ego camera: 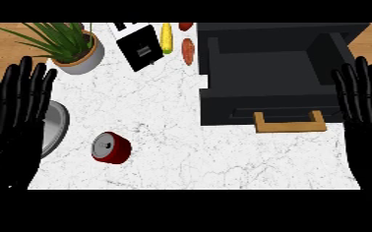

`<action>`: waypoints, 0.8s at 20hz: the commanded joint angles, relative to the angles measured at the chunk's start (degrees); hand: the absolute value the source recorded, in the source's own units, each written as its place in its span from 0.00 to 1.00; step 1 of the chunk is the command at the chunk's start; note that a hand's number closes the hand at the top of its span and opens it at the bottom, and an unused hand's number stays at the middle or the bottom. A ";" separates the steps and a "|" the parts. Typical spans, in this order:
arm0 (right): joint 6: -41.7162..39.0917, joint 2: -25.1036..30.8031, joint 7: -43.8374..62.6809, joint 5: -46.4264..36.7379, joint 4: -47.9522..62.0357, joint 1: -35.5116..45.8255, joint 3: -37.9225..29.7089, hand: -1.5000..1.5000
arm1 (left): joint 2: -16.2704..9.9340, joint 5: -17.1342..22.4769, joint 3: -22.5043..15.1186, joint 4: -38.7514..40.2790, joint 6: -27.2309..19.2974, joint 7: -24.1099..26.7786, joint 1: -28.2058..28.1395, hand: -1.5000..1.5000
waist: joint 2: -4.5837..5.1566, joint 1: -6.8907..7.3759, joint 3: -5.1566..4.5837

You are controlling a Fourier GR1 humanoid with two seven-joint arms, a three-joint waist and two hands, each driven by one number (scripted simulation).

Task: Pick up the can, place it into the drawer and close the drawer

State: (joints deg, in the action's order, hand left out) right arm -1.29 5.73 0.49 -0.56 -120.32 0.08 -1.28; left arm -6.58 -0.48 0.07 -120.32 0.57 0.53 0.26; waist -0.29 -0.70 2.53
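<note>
The white marble counter [174,103] carries a red can [111,148] near its front, a potted plant [73,49] at the back left, a black box [141,47], a yellow corn cob [166,38] and an open dark drawer [269,78].

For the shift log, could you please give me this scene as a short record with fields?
can: red can standing upright on the white counter, lower left
drawer: black drawer pulled open, wooden handle toward the robot
left hand: left hand open, resting at the left edge, holding nothing
right hand: right hand open, resting at the right edge
task state: can not yet picked up
</note>
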 commanded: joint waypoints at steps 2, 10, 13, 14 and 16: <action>0.97 -1.41 -1.93 0.28 1.67 0.42 -0.48 0.00 | -2.38 8.42 -5.12 -1.19 10.44 1.32 0.29 0.00 | 0.32 0.59 -2.54; 2.84 -1.19 9.94 -0.23 2.51 -4.62 -1.20 0.00 | -18.12 25.37 -9.28 0.72 34.21 -4.13 -9.32 0.00 | 0.33 0.95 -2.64; 3.72 -1.63 12.21 -1.12 1.10 -4.68 -0.58 0.00 | -23.39 32.37 -2.84 1.45 39.93 -2.95 -11.65 0.00 | 0.26 1.10 -2.58; 2.00 -0.36 11.95 0.61 0.74 -5.76 -1.80 0.00 | -26.91 36.75 0.77 0.86 40.74 -5.67 -9.71 0.00 | 0.26 0.84 -2.53; 2.87 -0.53 14.35 -0.36 -1.01 -4.77 -1.45 0.00 | -26.75 37.50 2.88 2.72 43.79 -3.79 -11.42 0.00 | 0.23 0.92 -2.54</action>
State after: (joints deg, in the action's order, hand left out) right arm 0.83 5.09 11.20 -0.29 -119.82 -5.07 -2.72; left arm -28.69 30.93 -2.08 -118.68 38.48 -2.78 -9.28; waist -0.01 0.05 0.00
